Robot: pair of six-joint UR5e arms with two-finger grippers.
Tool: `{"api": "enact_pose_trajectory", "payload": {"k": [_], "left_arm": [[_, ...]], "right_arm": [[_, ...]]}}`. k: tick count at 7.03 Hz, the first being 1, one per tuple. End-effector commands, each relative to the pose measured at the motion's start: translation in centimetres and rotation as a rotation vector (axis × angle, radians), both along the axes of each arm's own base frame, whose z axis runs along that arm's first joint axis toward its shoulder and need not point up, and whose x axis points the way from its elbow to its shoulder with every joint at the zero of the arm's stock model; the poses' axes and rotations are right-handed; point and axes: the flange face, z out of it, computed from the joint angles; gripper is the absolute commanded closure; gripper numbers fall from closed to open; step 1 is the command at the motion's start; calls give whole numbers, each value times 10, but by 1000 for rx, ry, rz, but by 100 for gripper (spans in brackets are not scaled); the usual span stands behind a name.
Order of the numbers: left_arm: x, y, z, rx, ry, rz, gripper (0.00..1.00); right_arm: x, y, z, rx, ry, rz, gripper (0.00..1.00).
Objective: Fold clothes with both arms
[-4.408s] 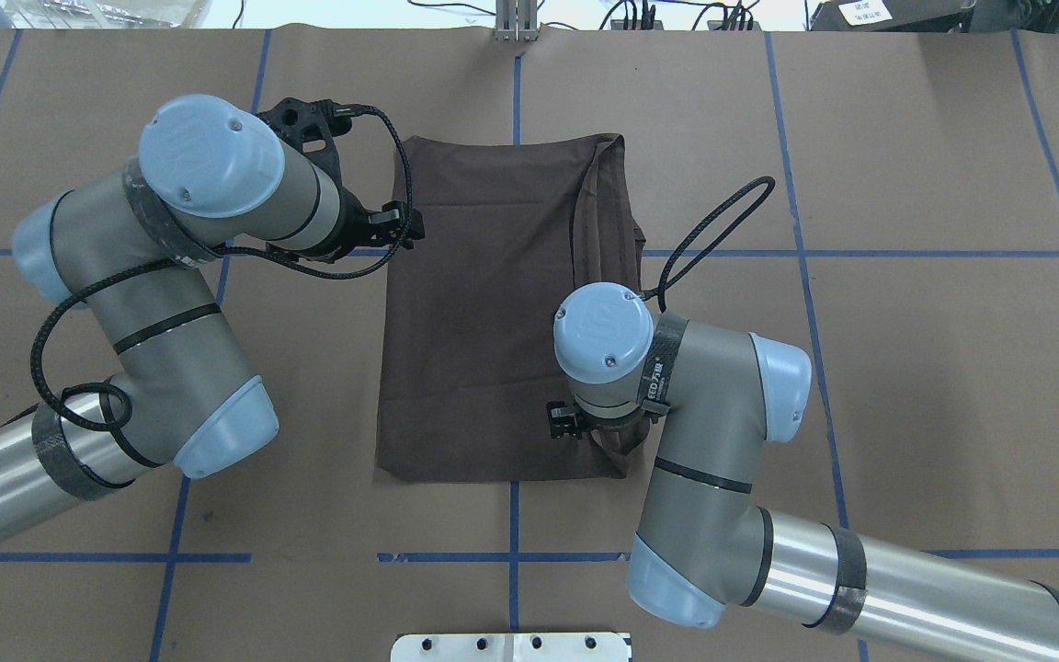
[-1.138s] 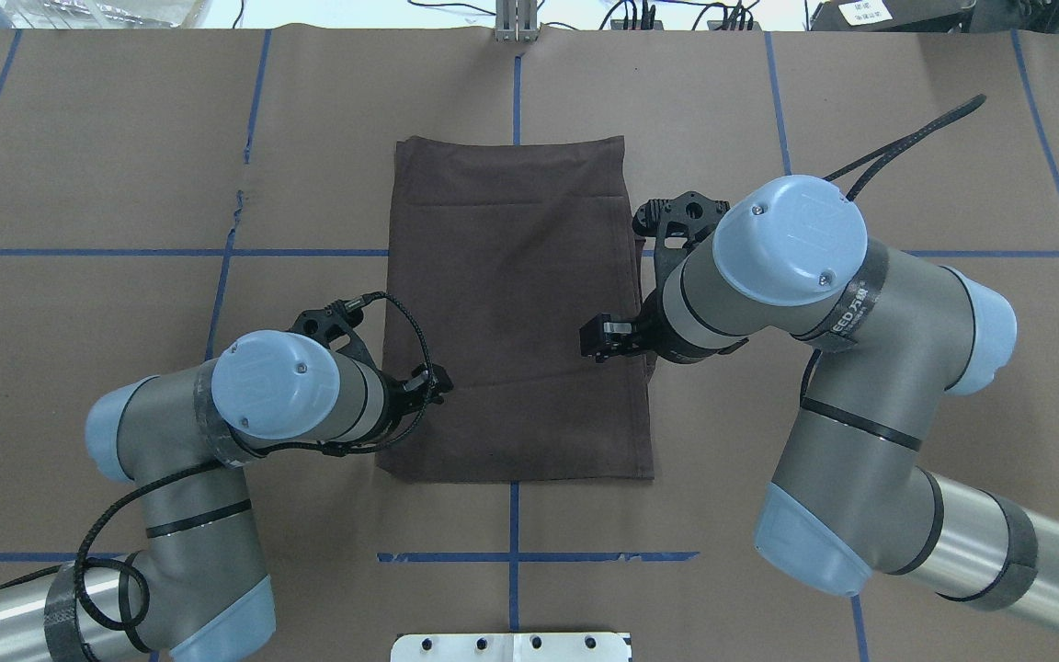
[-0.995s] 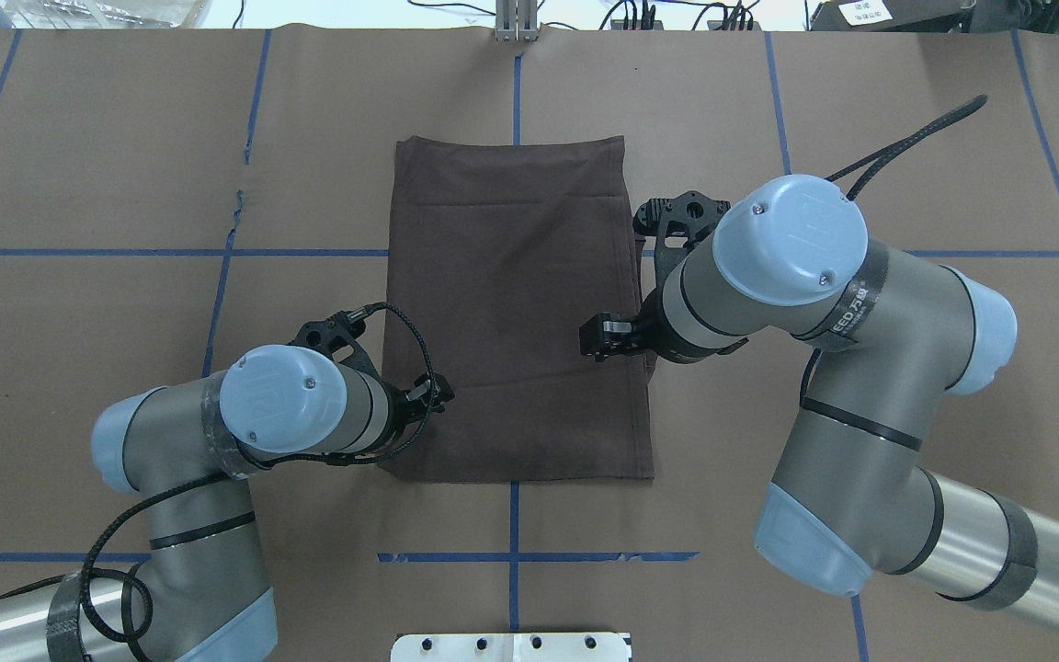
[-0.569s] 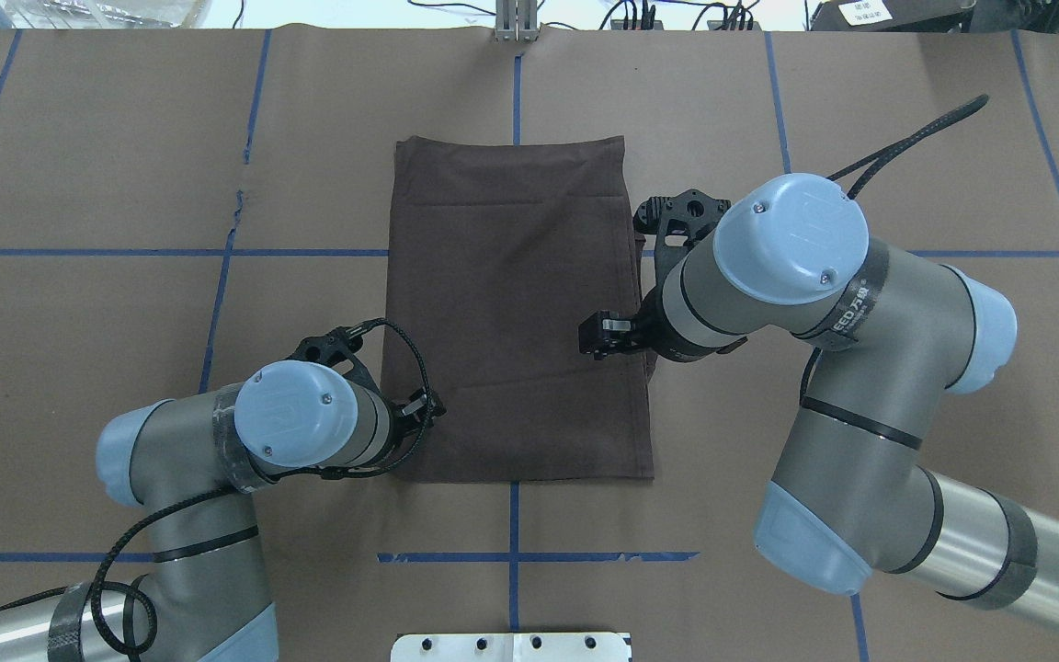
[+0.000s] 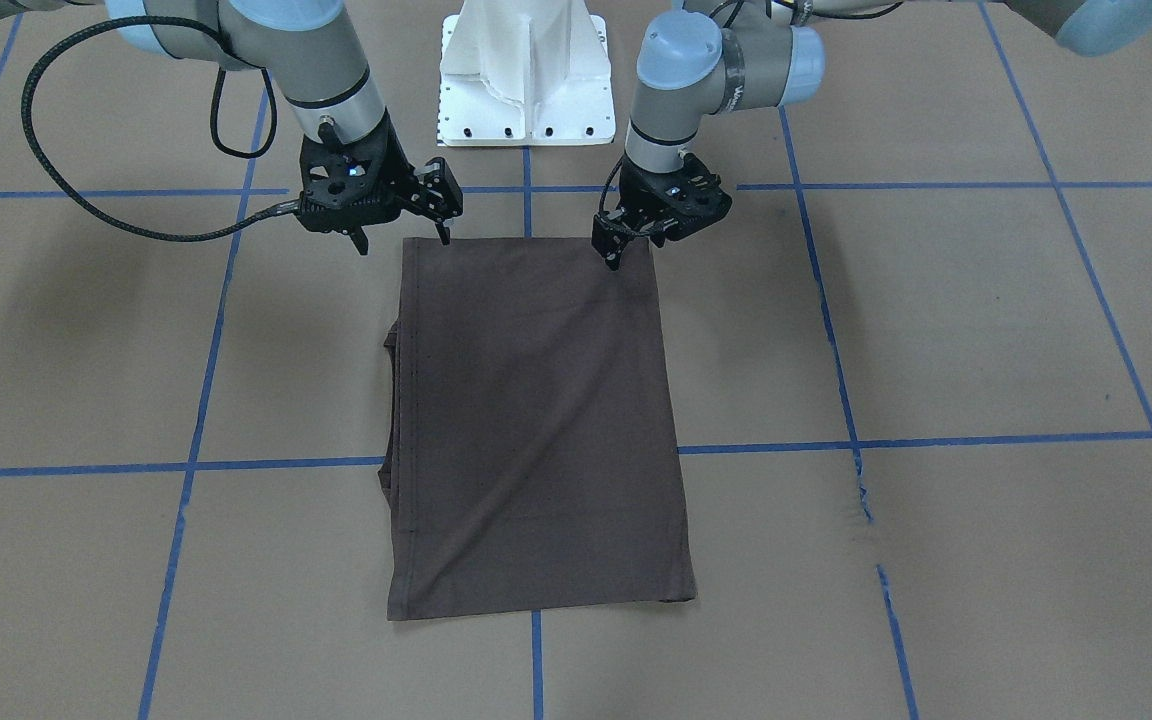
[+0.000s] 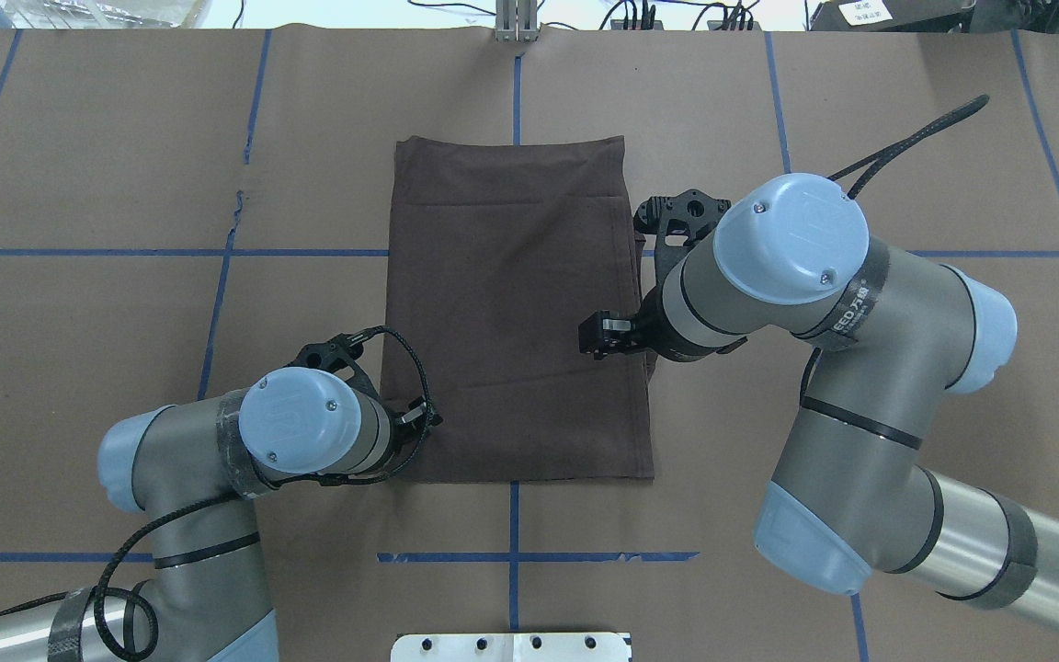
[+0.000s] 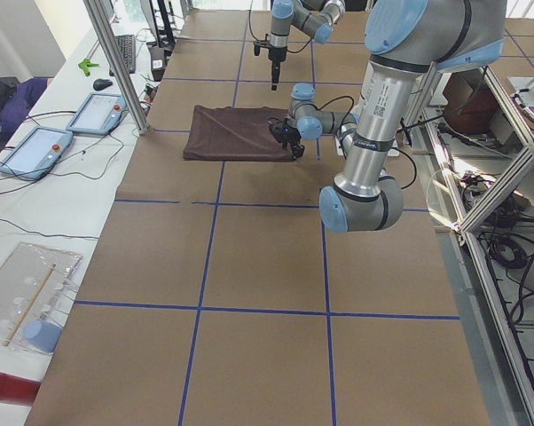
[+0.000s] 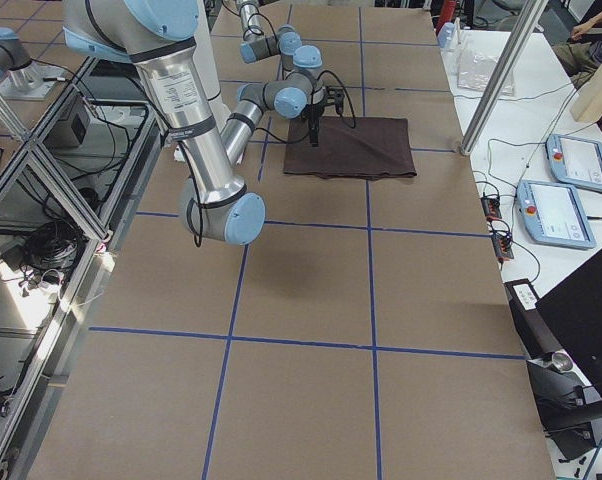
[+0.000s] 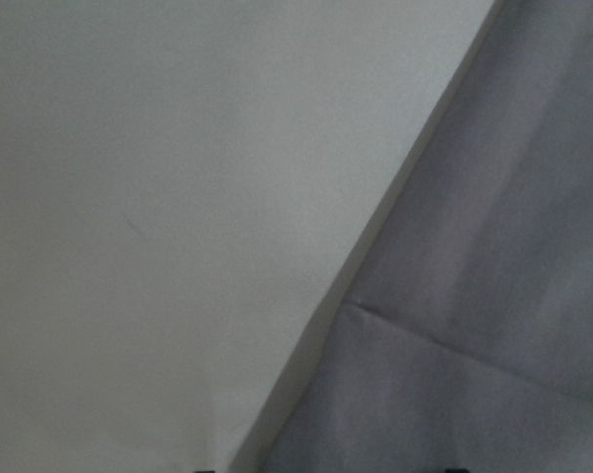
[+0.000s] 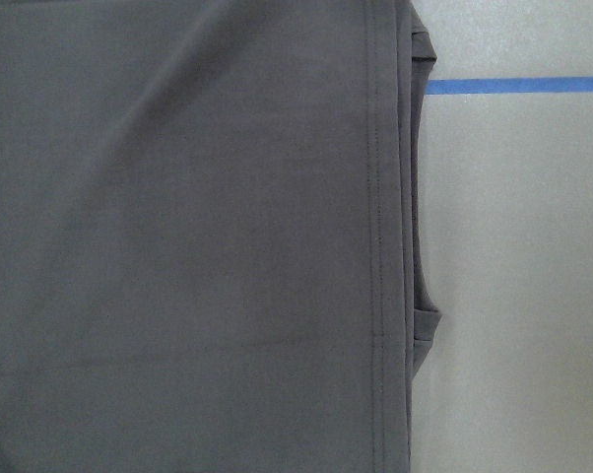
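T-shirt (image 6: 511, 313): dark brown, sides folded in to a long narrow rectangle, lying flat on the tabletop (image 6: 79, 184). Change: in the last second the left arm (image 6: 300, 432) slid along the T-shirt's left edge to its robot-side corner; the right arm (image 6: 791, 239) rose. Reading: lengthwise folds look done, corner grasps for a crosswise fold likely next. Poses: left claw (image 5: 628, 245) spread, low over that corner, pinching nothing; right claw (image 5: 404, 240) spread, empty, raised above the T-shirt's right edge near mid-length.
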Motion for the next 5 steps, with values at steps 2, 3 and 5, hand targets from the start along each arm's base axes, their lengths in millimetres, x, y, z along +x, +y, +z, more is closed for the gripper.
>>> {"api": "enact_pose_trajectory", "payload": {"k": [2, 3, 5], "left_arm": [[1, 1, 1, -4, 1, 8, 53], [0, 1, 0, 0, 2, 11, 54], [0, 1, 2, 1, -4, 14, 53]], "right_arm": [[3, 0, -2, 1, -6, 1, 0], [4, -2, -2, -2, -8, 1, 0], [7, -3, -3, -8, -13, -3, 0]]}}
